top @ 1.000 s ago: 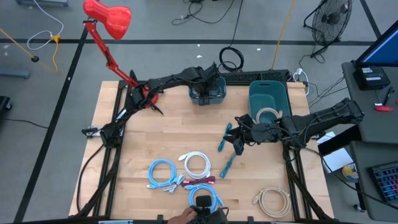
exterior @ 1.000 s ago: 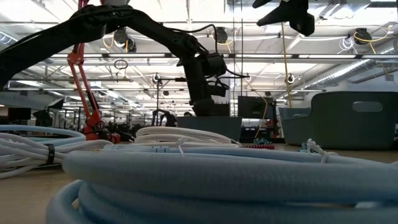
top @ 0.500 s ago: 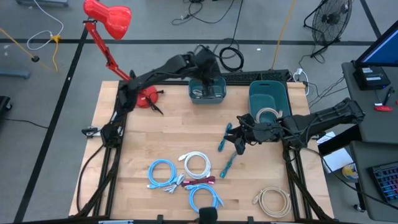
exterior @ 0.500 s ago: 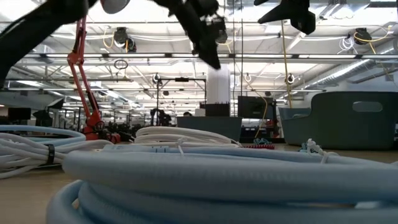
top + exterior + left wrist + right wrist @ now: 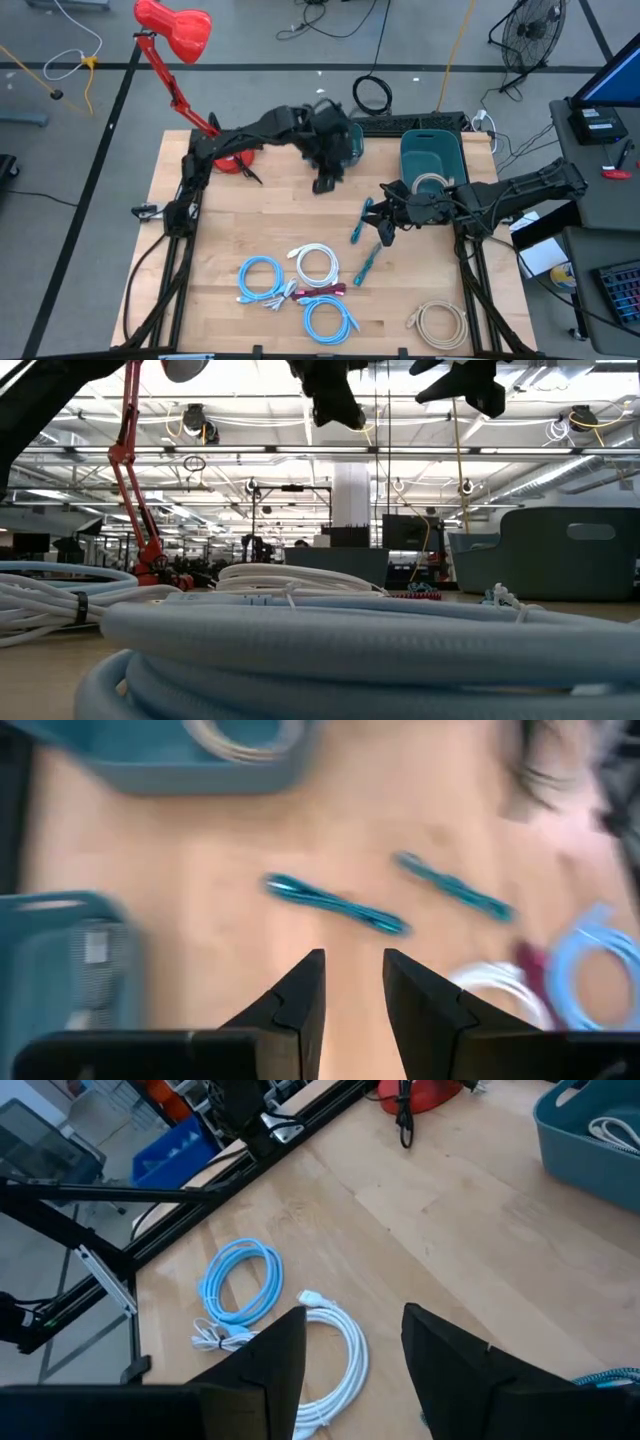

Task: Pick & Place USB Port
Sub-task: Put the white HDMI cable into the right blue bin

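Two teal cables (image 5: pixel 360 220) (image 5: pixel 367 263) lie flat on the table's middle; the left wrist view shows them too (image 5: pixel 335 906) (image 5: pixel 455 890). My left gripper (image 5: pixel 325 183) hovers open and empty above the table, just near of the small teal bin (image 5: pixel 352 148), high in the low view (image 5: pixel 330 395). Its fingers (image 5: pixel 300 995) point down toward the nearer teal cable. My right gripper (image 5: pixel 383 232) hangs open and empty above the table right of the teal cables, over a white coil (image 5: pixel 322 1348) in its wrist view.
A large teal bin (image 5: pixel 432 175) at the far right holds a white coiled cable. White (image 5: pixel 317 263), blue (image 5: pixel 262 277) (image 5: pixel 328 318) and beige (image 5: pixel 438 322) coils lie toward the near edge. A red lamp (image 5: pixel 175 30) stands on its base at the far left.
My left gripper has risen out of the small teal bin and swung toward the near edge, out over the table's middle. A person's hand at the near edge by the blue coil has withdrawn. My right arm has kept still.
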